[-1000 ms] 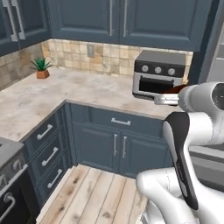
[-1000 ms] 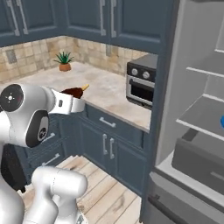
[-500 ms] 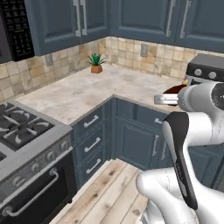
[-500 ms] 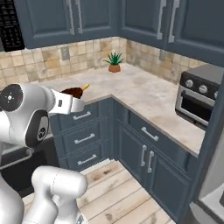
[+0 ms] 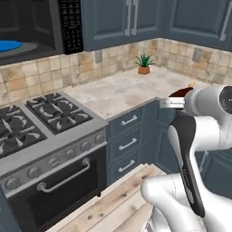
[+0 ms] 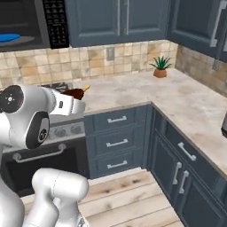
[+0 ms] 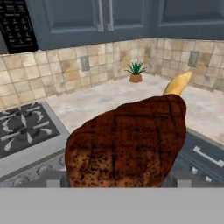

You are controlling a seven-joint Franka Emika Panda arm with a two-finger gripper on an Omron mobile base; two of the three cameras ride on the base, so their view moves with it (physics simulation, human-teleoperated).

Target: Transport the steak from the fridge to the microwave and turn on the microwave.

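Stove [image 5: 41, 118] and microwave [image 5: 41, 22] swung into view; steak [image 7: 131, 140] held.

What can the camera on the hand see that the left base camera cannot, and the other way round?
The hand view alone shows the steak up close, its grill marks and pale bone tip, held in front of the camera. The left base view alone shows the oven door under the stove, the wooden floor and the microwave's open inside with a blue plate. Both show the stove burners, the potted plant, the counter and blue cupboards.

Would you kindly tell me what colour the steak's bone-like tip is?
Yellowish tan, on the steak; the hand view shows it best.
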